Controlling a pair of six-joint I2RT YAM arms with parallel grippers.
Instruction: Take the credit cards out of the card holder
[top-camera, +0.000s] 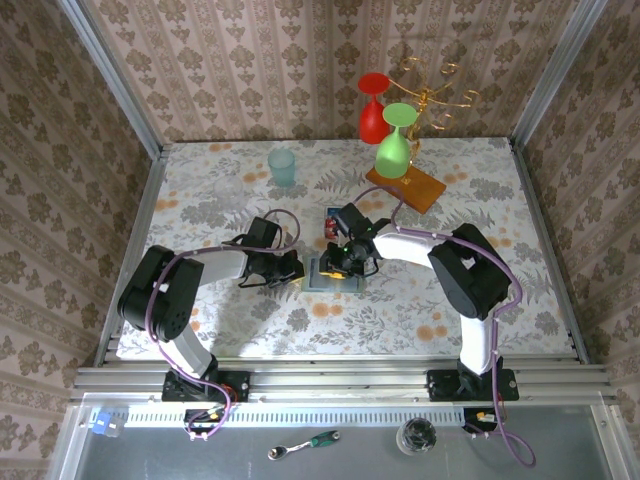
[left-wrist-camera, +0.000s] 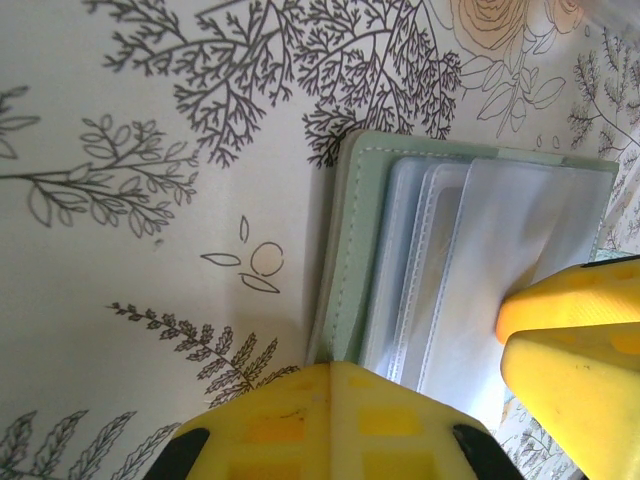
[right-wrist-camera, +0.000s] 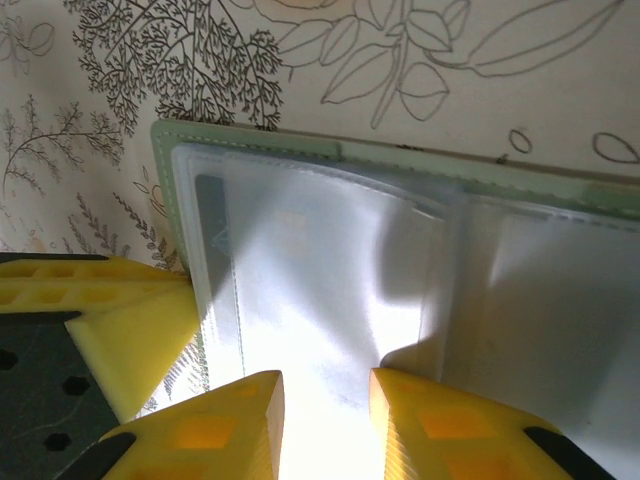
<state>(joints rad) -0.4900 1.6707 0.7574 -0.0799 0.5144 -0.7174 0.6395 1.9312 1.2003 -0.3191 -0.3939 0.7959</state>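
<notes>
The card holder (left-wrist-camera: 350, 250) lies open on the worktop (top-camera: 200, 200), clear sleeves facing up. The left hand (left-wrist-camera: 330, 410), fingers together, pins its green edge. The right hand (right-wrist-camera: 325, 425), fingers slightly apart, rests on a sleeve. Any card is best slid out along the sleeve's mouth while the pin holds, or the holder may drag.

Count: one card holder and two hands. Beyond the holder stand two cups (top-camera: 282, 166), one red goblet (top-camera: 372, 112), one green goblet (top-camera: 394, 148) and one wooden slab (top-camera: 410, 188). The credit cards cannot be counted through the hazy sleeves.
</notes>
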